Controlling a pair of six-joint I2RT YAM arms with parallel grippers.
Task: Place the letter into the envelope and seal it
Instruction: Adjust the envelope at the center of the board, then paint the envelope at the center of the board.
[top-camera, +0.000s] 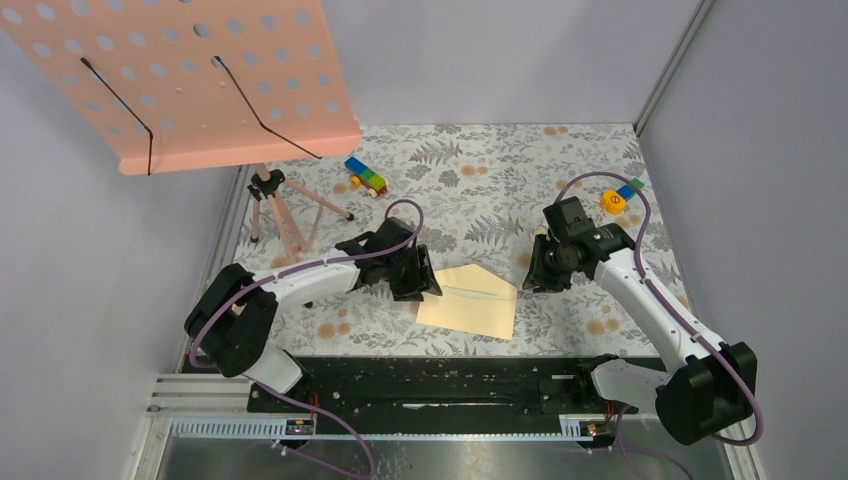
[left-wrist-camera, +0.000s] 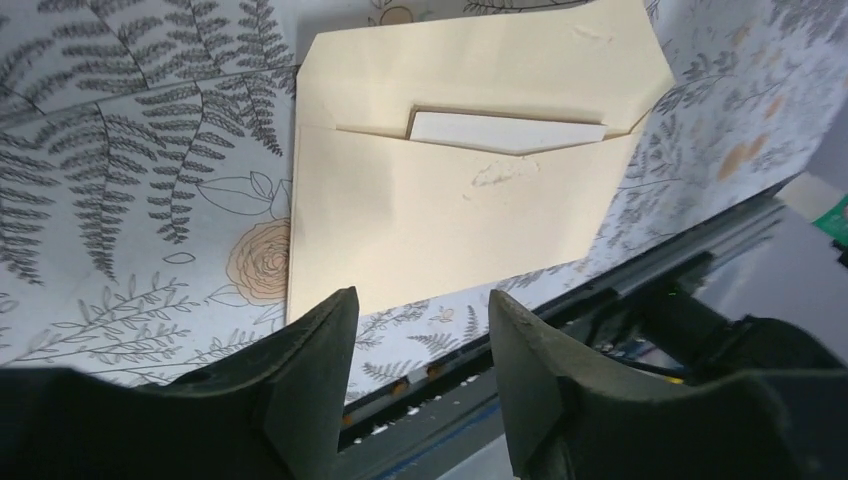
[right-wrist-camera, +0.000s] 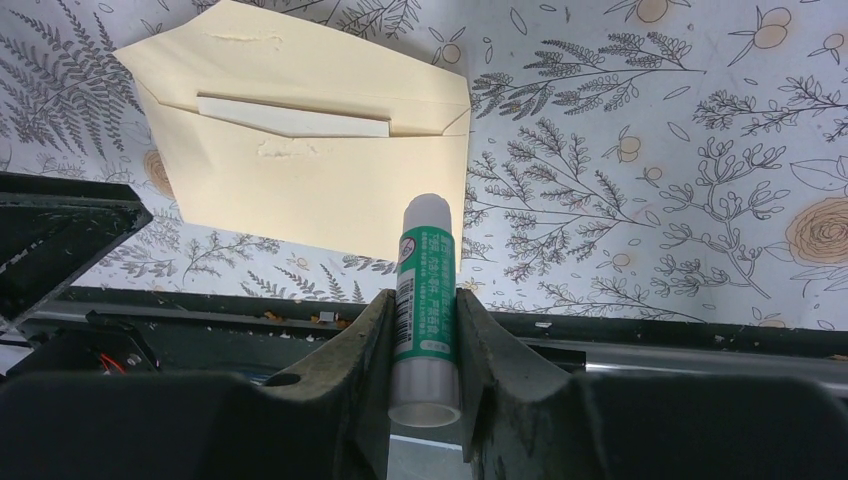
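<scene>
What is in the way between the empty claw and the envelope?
Nothing that I can see. The open left gripper is right at the edge of the envelope, with only flowery table around it. The letter is tucked inside.

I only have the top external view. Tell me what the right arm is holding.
Observer: The right gripper is shut on a glue stick, white with a green label.
Operator: Report where the letter is.
Observer: The letter sits in the pocket of the envelope; only a white strip shows under the open flap.
Operator: Check the left jaws.
Observer: The left gripper is open, with nothing between its fingers.
</scene>
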